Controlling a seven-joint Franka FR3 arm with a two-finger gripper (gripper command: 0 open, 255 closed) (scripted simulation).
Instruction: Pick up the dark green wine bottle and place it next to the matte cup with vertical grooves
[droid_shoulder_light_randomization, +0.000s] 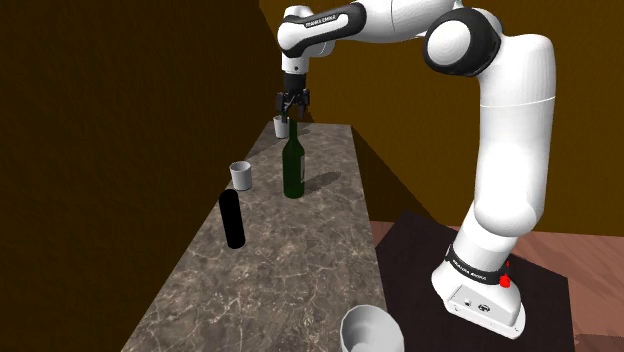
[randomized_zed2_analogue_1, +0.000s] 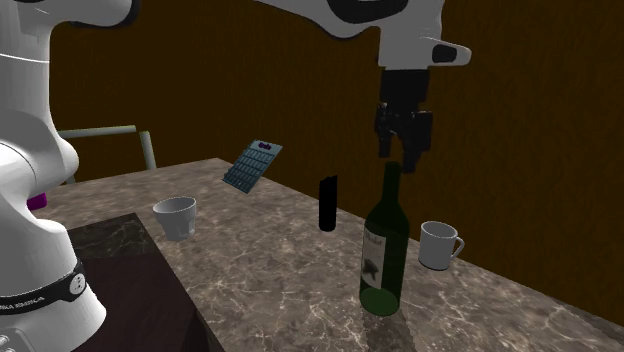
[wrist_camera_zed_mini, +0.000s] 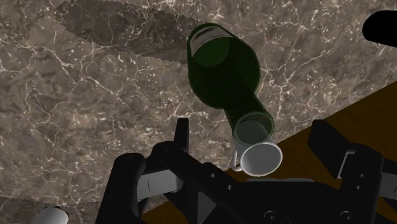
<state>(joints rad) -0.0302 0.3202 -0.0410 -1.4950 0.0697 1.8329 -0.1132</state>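
The dark green wine bottle (droid_shoulder_light_randomization: 292, 162) (randomized_zed2_analogue_1: 385, 250) stands upright on the marble counter (droid_shoulder_light_randomization: 290, 270). My gripper (droid_shoulder_light_randomization: 291, 112) (randomized_zed2_analogue_1: 403, 150) hangs open just above its neck and does not touch it. In the wrist view the bottle (wrist_camera_zed_mini: 222, 63) lies ahead of the gripper (wrist_camera_zed_mini: 253, 140), its neck in line with the gap between the spread fingers (wrist_camera_zed_mini: 181, 137). A white mug with a handle (randomized_zed2_analogue_1: 437, 244) (wrist_camera_zed_mini: 257, 158) sits close beside the bottle. A pale cup (droid_shoulder_light_randomization: 241, 175) stands near the counter's far edge and another (droid_shoulder_light_randomization: 281, 125) behind the bottle. I cannot make out grooves on any cup.
A black bottle (droid_shoulder_light_randomization: 232, 218) (randomized_zed2_analogue_1: 327, 203) stands upright on the counter near the green one. A white tapered cup (droid_shoulder_light_randomization: 368, 330) (randomized_zed2_analogue_1: 175, 216) sits at the counter end by the stand. A tilted blue-grey keypad (randomized_zed2_analogue_1: 252, 165) leans at the back.
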